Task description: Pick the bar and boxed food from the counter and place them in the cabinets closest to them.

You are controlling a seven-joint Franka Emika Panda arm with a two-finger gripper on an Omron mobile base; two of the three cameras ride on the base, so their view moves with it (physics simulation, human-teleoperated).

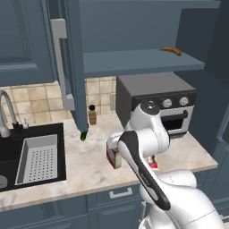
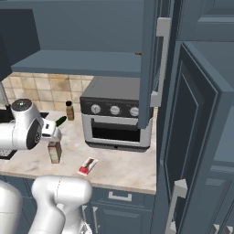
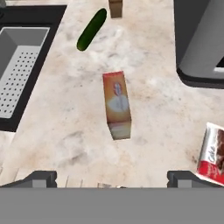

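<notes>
Beige marbled counter, boxed food upright mid-worktop, bar flat near the front edge, cucumber and brown bottle toward the back, toaster oven at the back right, sink set in at the left

Counter: beige, marbled. Box: tan-orange front, pale oval print (lettering illegible). Bar: red-and-white wrapper. Cucumber: dark green. Cabinets: dark blue-grey; handles pale grey. Oven: dark grey, silver knobs. Backsplash: tan tiles, mottled. Sink: black; strainer grey, perforated. Bottle: brown, dark cap.
</notes>
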